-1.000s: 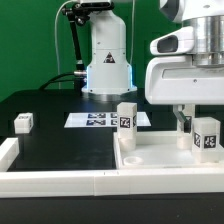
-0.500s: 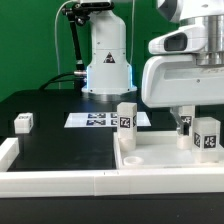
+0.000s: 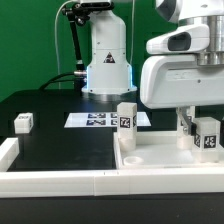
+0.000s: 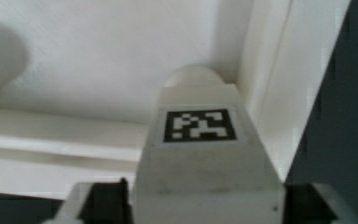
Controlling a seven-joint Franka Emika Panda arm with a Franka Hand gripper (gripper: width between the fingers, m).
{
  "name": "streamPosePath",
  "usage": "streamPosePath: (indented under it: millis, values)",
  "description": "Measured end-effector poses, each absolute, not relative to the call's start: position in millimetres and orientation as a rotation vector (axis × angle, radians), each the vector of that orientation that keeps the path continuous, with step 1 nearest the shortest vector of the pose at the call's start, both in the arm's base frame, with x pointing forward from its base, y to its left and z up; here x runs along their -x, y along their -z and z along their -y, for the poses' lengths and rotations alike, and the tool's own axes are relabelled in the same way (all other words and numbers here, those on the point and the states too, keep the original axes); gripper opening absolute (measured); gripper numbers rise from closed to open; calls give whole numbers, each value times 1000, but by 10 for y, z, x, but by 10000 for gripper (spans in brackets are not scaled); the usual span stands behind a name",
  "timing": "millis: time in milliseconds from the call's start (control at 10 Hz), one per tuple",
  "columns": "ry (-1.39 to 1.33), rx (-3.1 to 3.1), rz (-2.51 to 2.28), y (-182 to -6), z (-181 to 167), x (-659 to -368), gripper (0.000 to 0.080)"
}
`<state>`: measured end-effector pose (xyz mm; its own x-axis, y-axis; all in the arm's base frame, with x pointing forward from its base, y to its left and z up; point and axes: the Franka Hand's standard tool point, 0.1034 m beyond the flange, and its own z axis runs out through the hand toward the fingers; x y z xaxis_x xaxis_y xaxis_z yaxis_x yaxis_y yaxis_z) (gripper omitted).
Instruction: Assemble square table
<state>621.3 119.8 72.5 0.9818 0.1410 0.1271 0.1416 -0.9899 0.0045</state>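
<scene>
The square table's white slab [image 3: 160, 160] lies rim-up at the exterior view's lower right. One white tagged leg [image 3: 126, 120] stands at its back left corner. A second leg [image 3: 207, 136] stands at its right side, and my gripper [image 3: 197, 124] is down around it. In the wrist view this leg [image 4: 202, 150] fills the space between the dark fingers [image 4: 105, 205], and both pads lie against its sides. A third leg [image 3: 24, 122] lies loose on the black table at the far left.
The marker board [image 3: 92, 120] lies flat in front of the robot's white base [image 3: 106, 60]. A long white rail [image 3: 55, 181] runs along the front edge and turns up the left side. The slab's raised rim [image 4: 274, 60] passes close beside the held leg.
The jaws have closed in on the right-hand leg. The hand has turned, and the other parts have hardly moved.
</scene>
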Motion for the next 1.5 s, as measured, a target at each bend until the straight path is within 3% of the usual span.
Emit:
streamPosePath:
  millis: [100,400,1200,1300,1400,1500]
  values:
    - [200,3123,222,-726,-1199,-6214,290]
    - [199,3122,124,-725,-1202,-6213,290]
    - [194,2987,-903,-718,-941,-6208,304]
    - [195,2980,-923,-718,-934,-6209,369]
    - [195,2981,-917,-716,-953,-6206,504]
    - [193,2983,-906,-715,-984,-6201,504]
